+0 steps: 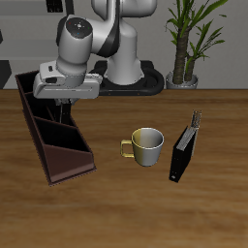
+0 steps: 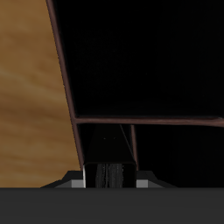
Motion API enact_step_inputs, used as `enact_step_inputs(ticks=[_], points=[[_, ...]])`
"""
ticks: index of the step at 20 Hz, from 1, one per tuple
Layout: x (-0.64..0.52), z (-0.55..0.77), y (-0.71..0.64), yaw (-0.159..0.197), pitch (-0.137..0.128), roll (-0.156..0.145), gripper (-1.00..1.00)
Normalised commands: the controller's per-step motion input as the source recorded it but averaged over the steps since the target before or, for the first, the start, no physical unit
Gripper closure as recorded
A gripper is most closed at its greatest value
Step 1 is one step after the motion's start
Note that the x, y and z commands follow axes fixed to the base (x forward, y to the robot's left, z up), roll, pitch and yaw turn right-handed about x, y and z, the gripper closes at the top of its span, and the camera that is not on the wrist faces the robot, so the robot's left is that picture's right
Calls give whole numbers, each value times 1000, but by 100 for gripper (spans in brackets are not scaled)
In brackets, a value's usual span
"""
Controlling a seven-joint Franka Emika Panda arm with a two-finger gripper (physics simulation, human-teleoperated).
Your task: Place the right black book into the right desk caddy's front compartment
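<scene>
Table [image 1: 213, 213]: wooden, flat, carrying everything listed here.

Right desk caddy [image 1: 39, 145]: long maroon-brown organizer with a black interior, lying at an angle, its low end pointing toward the table's front edge. The front compartment [image 1: 74, 153] is the narrow one in the middle. In the wrist view a maroon divider [image 2: 144, 120] is crossing the dark interior.

Hand [image 1: 66, 100]: hanging over the caddy, apparently above the front compartment. It is clenching a thin dark slab, which I am taking to be the right black book [image 2: 109, 164].

Mug [image 1: 147, 145]: pale, standing well apart from the caddy, toward the table's middle.

Second black book [image 1: 182, 155]: standing upright just beside the mug and showing a striped top edge, so it is not the task's item.

Right black book, handling: it is hanging edge-down between the fingers, with its lower part showing as a narrow dark strip [image 1: 68, 114] inside the caddy's walls. Judged stiff, light and not fragile. The smooth hardcover is likely giving little friction, so a firm pinch across both covers near the top edge is suiting it best. Being thin, it is prone to swinging or tilting if gripped off-centre, and to catching on the slanted divider while being lowered into the narrow middle compartment.
</scene>
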Motion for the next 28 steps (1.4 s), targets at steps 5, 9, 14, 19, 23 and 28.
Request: enact_step_inputs(ticks=[5,9,14,19,23,28], points=[[91,-198,22,10,27,-7,100],[45,-151,82,5,30,17,100],[23,-70,11,-14,29,-22,-100],[3,36,28,-1,7,6,-100],[32,155,171,-3,-20,33,-100],[0,48,78,8,-6,16,-100]])
